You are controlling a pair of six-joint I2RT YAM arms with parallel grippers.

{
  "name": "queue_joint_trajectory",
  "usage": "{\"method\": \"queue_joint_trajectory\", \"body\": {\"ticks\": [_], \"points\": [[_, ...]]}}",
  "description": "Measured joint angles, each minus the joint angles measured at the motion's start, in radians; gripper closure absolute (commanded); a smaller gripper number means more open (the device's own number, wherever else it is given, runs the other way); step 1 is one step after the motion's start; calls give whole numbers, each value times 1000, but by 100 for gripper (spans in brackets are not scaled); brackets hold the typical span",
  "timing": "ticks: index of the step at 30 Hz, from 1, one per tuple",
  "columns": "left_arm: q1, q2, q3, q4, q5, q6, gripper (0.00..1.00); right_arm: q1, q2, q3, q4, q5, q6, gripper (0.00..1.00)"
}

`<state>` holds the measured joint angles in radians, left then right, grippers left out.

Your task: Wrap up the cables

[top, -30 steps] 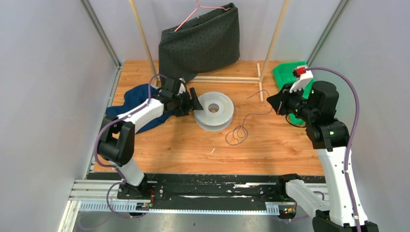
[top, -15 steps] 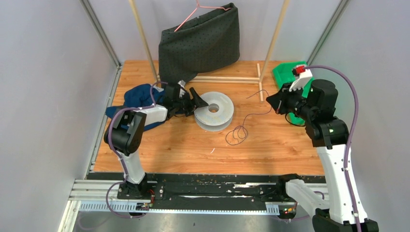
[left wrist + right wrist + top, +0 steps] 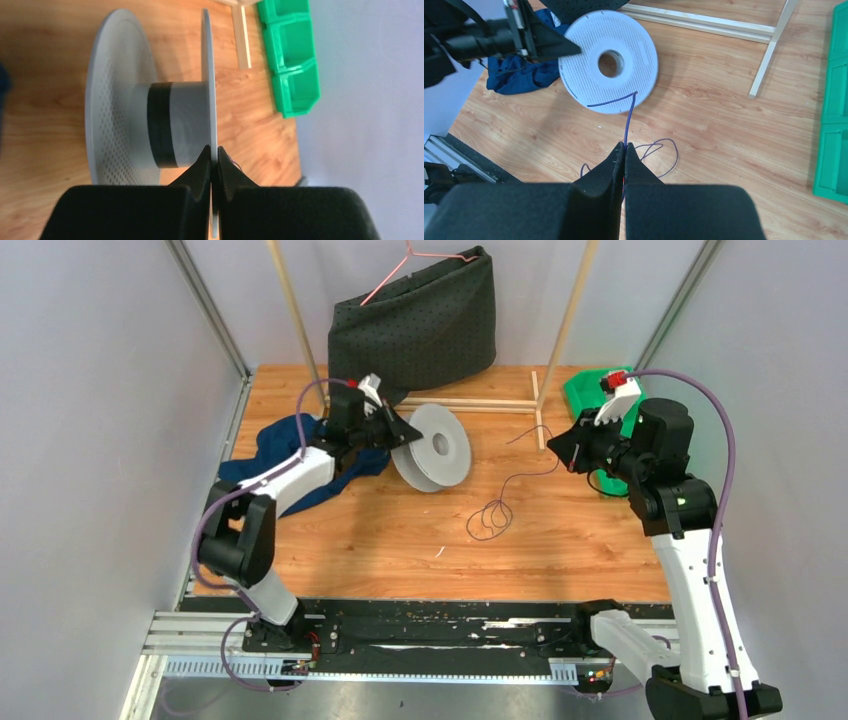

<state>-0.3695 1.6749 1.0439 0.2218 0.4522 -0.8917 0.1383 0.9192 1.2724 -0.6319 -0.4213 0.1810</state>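
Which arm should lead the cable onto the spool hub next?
Right. The right gripper is shut on the cable, whose free end reaches toward the spool. The left gripper is clamped on the spool's flange, holding it tipped up, so it seems better suited to steadying.

The spool point(image 3: 435, 445) is matt perforated plastic, the tabletop point(image 3: 400, 540) smooth grained wood, the bins point(image 3: 292, 65) glossy plastic, the cable point(image 3: 629, 122) smooth.

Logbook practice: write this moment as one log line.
left gripper: shut on spool | right gripper: shut on cable | spool: tilted on edge
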Motion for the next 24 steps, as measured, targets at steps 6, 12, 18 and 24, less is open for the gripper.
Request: {"method": "queue_joint_trajectory", "body": {"ticks": [6, 12, 18, 24], "points": [[-30, -79, 235, -351, -151, 298, 100, 0, 16, 17, 3, 2, 5, 99], [-169, -78, 382, -535, -288, 530, 100, 0, 39, 17, 5, 3, 10, 99], [-301, -78, 290, -521, -448, 629, 100, 0, 44, 17, 37, -6, 27, 99], [-335, -79, 192, -387, -422, 758, 100, 0, 43, 17, 56, -16, 40, 99]]}}
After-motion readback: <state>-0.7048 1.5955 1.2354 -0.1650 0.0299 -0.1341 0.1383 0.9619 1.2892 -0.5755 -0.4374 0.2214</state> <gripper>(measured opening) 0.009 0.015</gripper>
